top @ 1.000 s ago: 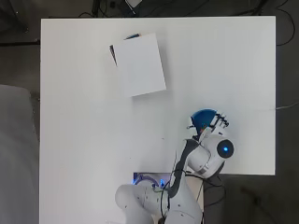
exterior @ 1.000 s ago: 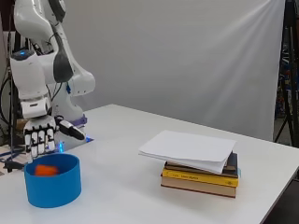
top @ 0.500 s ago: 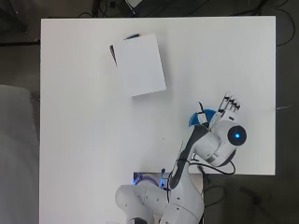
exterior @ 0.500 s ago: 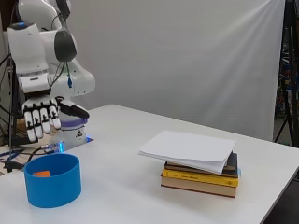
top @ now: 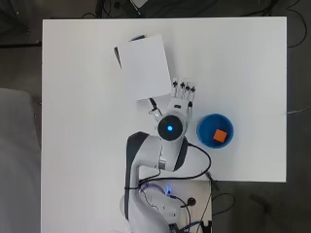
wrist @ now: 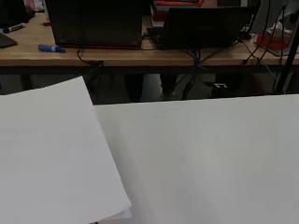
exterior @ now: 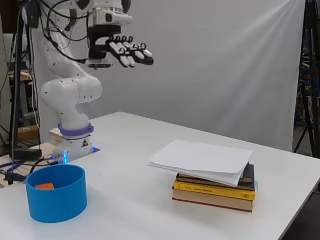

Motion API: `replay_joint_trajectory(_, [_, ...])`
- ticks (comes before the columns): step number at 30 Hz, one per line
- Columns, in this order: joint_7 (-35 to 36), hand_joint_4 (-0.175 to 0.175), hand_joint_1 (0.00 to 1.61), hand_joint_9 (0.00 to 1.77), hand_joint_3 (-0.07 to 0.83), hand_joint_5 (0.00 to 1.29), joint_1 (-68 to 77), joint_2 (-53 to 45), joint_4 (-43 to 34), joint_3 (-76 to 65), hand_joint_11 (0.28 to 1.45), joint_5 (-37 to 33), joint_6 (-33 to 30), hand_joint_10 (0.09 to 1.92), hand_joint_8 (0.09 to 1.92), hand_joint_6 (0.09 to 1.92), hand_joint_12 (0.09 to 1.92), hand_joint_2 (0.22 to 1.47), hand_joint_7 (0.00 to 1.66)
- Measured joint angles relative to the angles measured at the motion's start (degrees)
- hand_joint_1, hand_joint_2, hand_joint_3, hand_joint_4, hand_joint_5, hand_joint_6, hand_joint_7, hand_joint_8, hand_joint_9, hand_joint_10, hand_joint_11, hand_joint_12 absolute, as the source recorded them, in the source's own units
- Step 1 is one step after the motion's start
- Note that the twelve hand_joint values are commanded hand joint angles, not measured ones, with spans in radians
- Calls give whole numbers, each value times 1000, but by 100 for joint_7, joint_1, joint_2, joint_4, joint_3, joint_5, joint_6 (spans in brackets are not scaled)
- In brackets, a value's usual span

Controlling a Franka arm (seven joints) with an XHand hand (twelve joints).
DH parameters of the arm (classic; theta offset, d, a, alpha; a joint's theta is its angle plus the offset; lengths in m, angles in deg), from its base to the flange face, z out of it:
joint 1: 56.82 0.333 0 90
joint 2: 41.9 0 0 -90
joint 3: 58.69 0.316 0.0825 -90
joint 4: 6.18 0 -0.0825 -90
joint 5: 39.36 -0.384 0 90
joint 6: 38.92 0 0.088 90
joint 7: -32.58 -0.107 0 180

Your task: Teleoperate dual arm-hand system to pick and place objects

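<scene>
The hand hangs high above the worktop, with its fingers straight and spread wide, and it holds nothing. In the overhead view it sits between the stack of books and the blue bowl, just beside the near right corner of the white paper that lies on top of the stack.

The blue bowl stands on the worktop to the right of the arm, near its base, and a small orange block lies inside it. In the side view the block rests on the bottom of the bowl, against the wall.

Judging from this, one part of the task looks done: the orange block is placed in the bowl and the hand is free. What is left is not clear from the task sentence. The hand points toward the books and the paper, so I think the next thing to pick may be there, but nothing on the stack looks disturbed. The wrist view shows only the white paper, the bare worktop and the room behind, so no grasp is begun yet.
</scene>
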Motion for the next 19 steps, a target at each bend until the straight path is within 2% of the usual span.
replay_joint_trajectory(6, [52,79,66,496,-4,192,50,-254,-508,294,479,-8,150,87,87,87,87,899,289])
replay_joint_trajectory(13, [68,87,91,512,-3,217,83,-252,-446,535,487,166,143,87,87,87,87,894,307])
replay_joint_trajectory(19, [9,74,82,583,0,232,88,-285,-352,600,520,287,103,87,87,87,87,900,372])
